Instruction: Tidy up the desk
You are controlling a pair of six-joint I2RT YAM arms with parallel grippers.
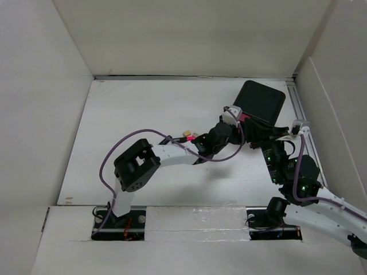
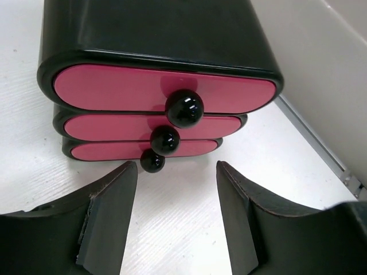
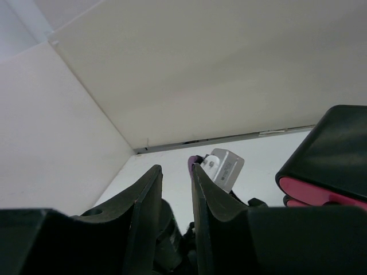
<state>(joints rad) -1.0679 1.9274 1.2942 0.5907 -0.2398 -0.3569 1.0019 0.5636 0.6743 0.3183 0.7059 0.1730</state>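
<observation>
**A:** Your left gripper (image 2: 175, 172) hangs released, fingers wide with nothing between them, right in front of the drawer box (image 2: 160, 34). The bottom knob (image 2: 152, 161) sits just ahead of the gap.

**B:** And the desk (image 1: 160, 109) spreads out under both of your arms, with that box standing toward its far right side, near the rail along the wall.

**A:** Here's the worry. Those knobs are round and glossy, so if you clamp off-centre, I'd expect the fingers to skid off. The middle knob (image 2: 164, 139) is stacked just above, so you could catch two at once.

**B:** Also, the box looks light. If you pull a drawer, the whole thing may slide toward you instead of opening.

**A:** Now your right gripper (image 3: 175, 172): its fingers stand slightly apart, nothing in the gap, and it's pointing past your left wrist.

**B:** That's crowded. From above, both arms converge beside the box, and the purple cable (image 1: 123, 143) loops loosely off the left arm. Swing either one carelessly and you risk a knock or a snag.

**A:** Any writing?

**B:** None readable. No brand or label shows on the box, the drawers or the desk.
</observation>
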